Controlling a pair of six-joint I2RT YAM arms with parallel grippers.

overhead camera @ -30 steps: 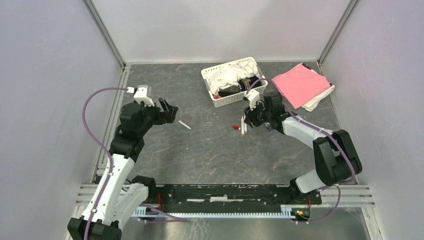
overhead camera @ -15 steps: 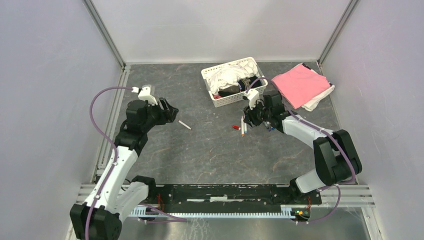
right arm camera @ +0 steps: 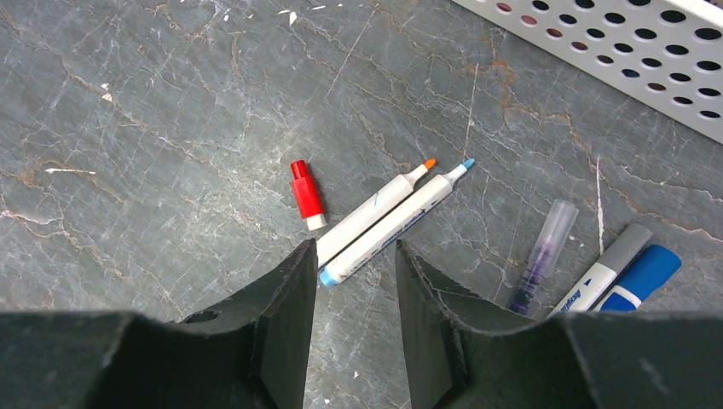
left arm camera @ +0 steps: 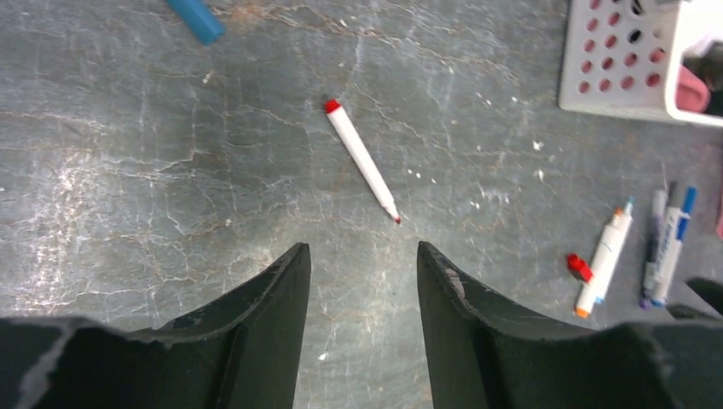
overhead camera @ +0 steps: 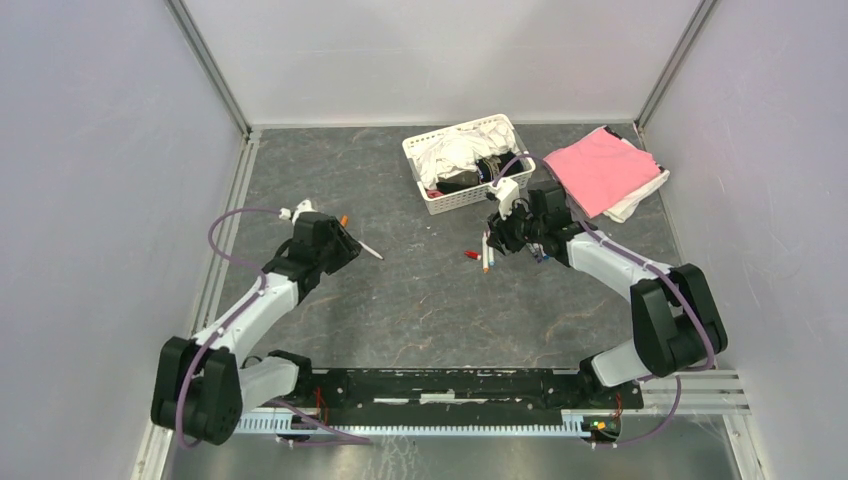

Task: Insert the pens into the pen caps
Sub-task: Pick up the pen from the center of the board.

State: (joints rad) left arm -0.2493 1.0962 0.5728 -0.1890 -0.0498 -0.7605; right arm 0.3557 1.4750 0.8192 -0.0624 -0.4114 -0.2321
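A white pen (left arm camera: pixel 361 160) with a red end lies alone on the grey table, just ahead of my left gripper (left arm camera: pixel 362 256), whose jaws stand open with nothing between them. In the top view this pen (overhead camera: pixel 370 250) lies right of the left gripper (overhead camera: pixel 345 245). My right gripper (right arm camera: pixel 356 256) is open over the near ends of two white pens, one orange-tipped (right arm camera: pixel 375 213) and one blue-tipped (right arm camera: pixel 396 226). A red pen cap (right arm camera: pixel 306 194) lies beside them. A clear purple pen (right arm camera: pixel 543 256), a grey-ended pen (right arm camera: pixel 601 273) and a blue cap (right arm camera: pixel 644 277) lie to the right.
A white perforated basket (overhead camera: pixel 427 178) with cloth inside stands behind the right gripper. Pink cloth (overhead camera: pixel 600 170) lies at the back right. A blue cap-like piece (left arm camera: pixel 198 17) lies far left in the left wrist view. A small orange piece (overhead camera: pixel 343 219) sits behind the left gripper.
My left arm has dropped low and swung toward the red-ended pen, and its jaws have narrowed. The right gripper has hardly moved.
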